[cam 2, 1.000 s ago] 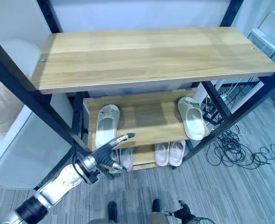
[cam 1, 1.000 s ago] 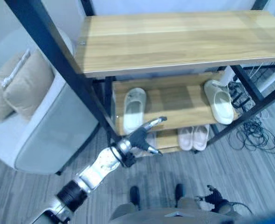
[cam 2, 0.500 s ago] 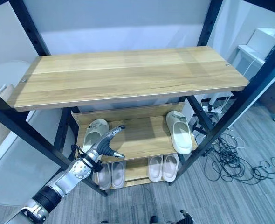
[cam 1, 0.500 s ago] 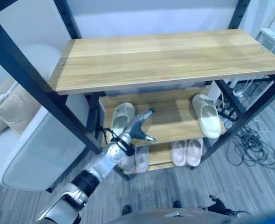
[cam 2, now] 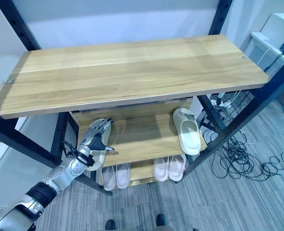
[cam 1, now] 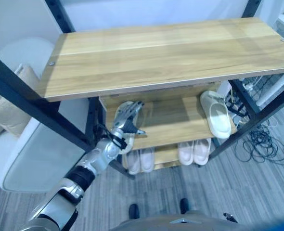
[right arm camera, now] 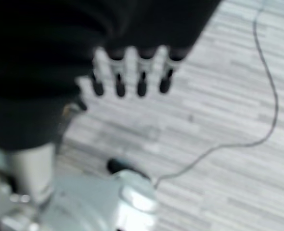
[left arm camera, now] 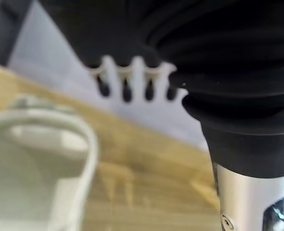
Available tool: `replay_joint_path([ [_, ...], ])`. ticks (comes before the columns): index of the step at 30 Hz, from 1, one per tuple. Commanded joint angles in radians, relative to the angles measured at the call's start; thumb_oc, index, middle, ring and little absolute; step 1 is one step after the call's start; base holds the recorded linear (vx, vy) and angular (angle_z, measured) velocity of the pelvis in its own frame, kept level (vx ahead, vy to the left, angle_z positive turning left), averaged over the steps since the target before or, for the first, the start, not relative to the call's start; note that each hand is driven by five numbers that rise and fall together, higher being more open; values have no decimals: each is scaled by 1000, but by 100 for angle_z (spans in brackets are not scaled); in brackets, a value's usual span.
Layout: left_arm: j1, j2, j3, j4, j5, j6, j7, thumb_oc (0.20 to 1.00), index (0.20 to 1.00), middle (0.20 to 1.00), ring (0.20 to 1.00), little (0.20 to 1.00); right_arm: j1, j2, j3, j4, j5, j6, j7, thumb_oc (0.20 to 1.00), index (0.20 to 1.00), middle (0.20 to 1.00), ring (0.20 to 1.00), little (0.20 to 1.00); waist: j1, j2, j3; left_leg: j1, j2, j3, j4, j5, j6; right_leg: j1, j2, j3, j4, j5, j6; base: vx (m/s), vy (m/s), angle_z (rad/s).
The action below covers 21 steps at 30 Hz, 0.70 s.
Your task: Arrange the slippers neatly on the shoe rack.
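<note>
Two slippers lie far apart on the middle shelf (cam 2: 147, 139); left hand (cam 2: 96, 136), fingers straight and apart, reaches over the left slipper (left arm camera: 36, 163) for pairing.

Shoe rack (cam 2: 132, 72): light wood-grain shelves w/ black metal frame. Pale off-white slipper (cam 2: 186, 131) at middle shelf's right edge; two whitish-pink pairs (cam 2: 143, 172) on bottom shelf. Left hand (cam 2: 96, 137): silver fingers, dark tips. Floor (cam 2: 238, 202): grey plank pattern. Armchair (cam 1: 31, 144) grey, beige cushion (cam 1: 7, 110).
</note>
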Motion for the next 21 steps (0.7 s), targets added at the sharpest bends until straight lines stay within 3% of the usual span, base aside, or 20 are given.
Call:
replay_joint_path([
  [1,-220,12,59,118,22,17,80,1000,1000,1000,1000,1000,-39,-17,10,43,31,-25,-23,1000,1000,1000,1000,1000,-9,27,-6,-9,-10,15,14,-26,-7,-51,-19,8,18,20,62,4,-6,-3],
  [11,-214,36,100,108,9,27,98,1000,1000,1000,1000,1000,-39,-27,-6,68,40,-25,-25,1000,1000,1000,1000,1000,-8,28,3,-28,-14,24,14,-27,-6,-72,-19,17,15,24,62,18,2,-6],
  [21,-131,74,225,19,-23,29,110,1000,1000,1000,1000,1000,-35,-29,-29,78,38,-20,-12,1000,1000,1000,1000,1000,1,22,7,-7,-16,27,14,-39,-4,-48,-15,15,14,11,60,36,1,-1],
])
